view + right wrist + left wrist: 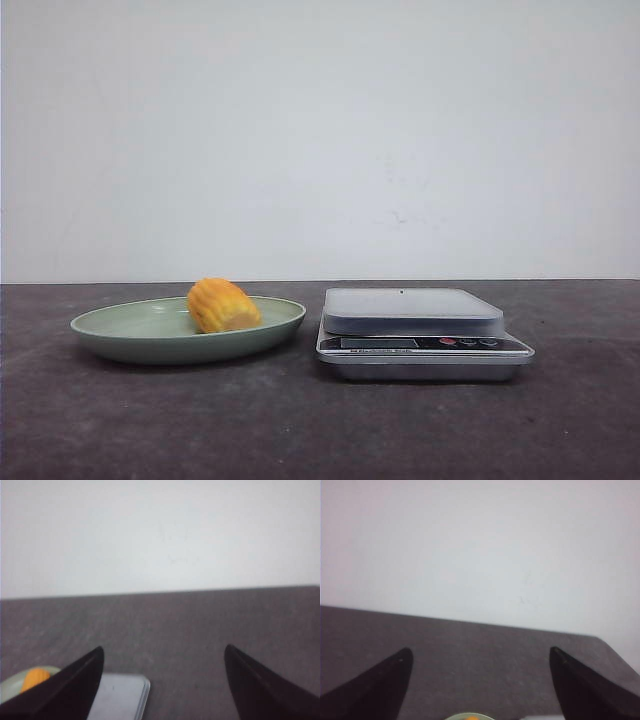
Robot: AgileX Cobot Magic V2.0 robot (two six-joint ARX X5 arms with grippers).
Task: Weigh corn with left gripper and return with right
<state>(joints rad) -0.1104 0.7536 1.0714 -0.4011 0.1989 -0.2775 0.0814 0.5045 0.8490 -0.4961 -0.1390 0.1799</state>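
Observation:
The orange-yellow corn lies on a pale green plate at the left of the dark table. A silver kitchen scale stands just right of the plate, its platform bare. Neither gripper shows in the front view. My left gripper is open with nothing between its fingers; a sliver of the corn and plate rim shows below it. My right gripper is open too, hovering back from the scale, with the corn partly hidden behind one finger.
A plain white wall rises behind the table's far edge. Dark tabletop stretches in front of the plate and scale, and to the right of the scale.

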